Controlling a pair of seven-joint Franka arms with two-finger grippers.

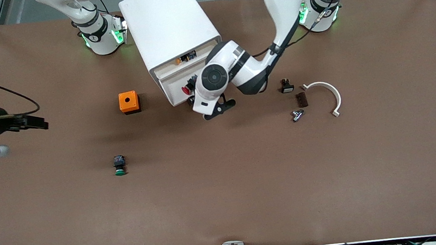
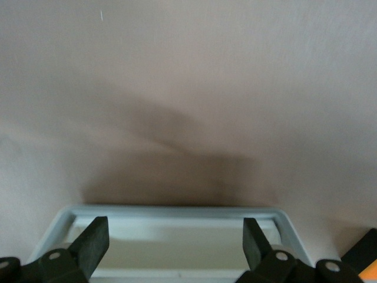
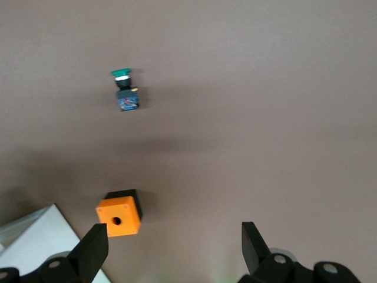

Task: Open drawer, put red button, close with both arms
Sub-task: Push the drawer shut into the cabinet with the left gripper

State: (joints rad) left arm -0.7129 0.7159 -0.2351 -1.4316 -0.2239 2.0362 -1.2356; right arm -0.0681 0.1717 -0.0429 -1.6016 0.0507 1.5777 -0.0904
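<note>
The white cabinet (image 1: 169, 27) stands between the arm bases, its drawers facing the front camera. One drawer (image 1: 176, 88) below the topmost one is pulled out. The red button (image 1: 188, 88) lies in it, red cap toward the right arm's end. My left gripper (image 1: 196, 100) hangs over the drawer's front edge, mostly hidden under its own wrist. In the left wrist view the left gripper (image 2: 175, 236) is open and empty above the drawer's rim (image 2: 177, 212); the button is hidden there. My right gripper (image 1: 40, 124) is up in the air at the right arm's end, and shows open and empty in its wrist view (image 3: 175, 242).
An orange box with a hole (image 1: 128, 102) (image 3: 119, 216) sits beside the cabinet. A green-capped button (image 1: 119, 166) (image 3: 123, 88) lies nearer the front camera. Toward the left arm's end lie a black switch (image 1: 287, 86), a brown piece (image 1: 302, 99), a metal fitting (image 1: 297, 115) and a white curved clamp (image 1: 329, 91).
</note>
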